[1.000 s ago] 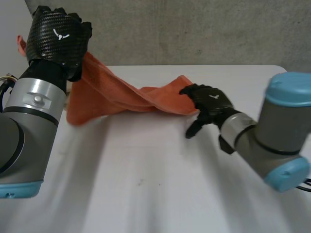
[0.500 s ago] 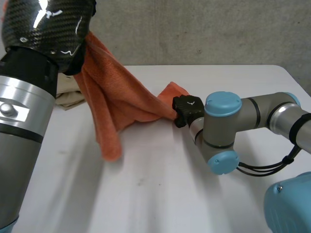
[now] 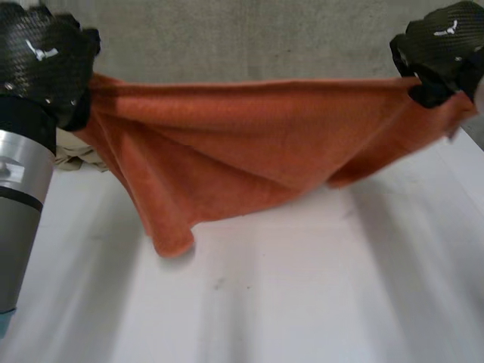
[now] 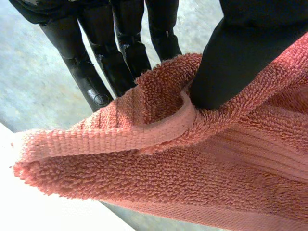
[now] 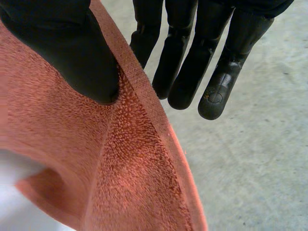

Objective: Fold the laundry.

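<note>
Hanging lengthwise between them, the towel [image 3: 249,144] is pinched along its top edge by left hand [image 3: 41,60] and right hand [image 3: 439,49], seemingly near corners.

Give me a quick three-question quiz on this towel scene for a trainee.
1. True or false: the orange towel lies flat on the table.
2. What does the left hand hold? A: a top corner of the towel. B: the towel's middle. C: nothing.
3. Fill in: the right hand pinches the towel between its fingers and its ___.
Key: 1 false, it hangs stretched between both hands; 2 A; 3 thumb.
</note>
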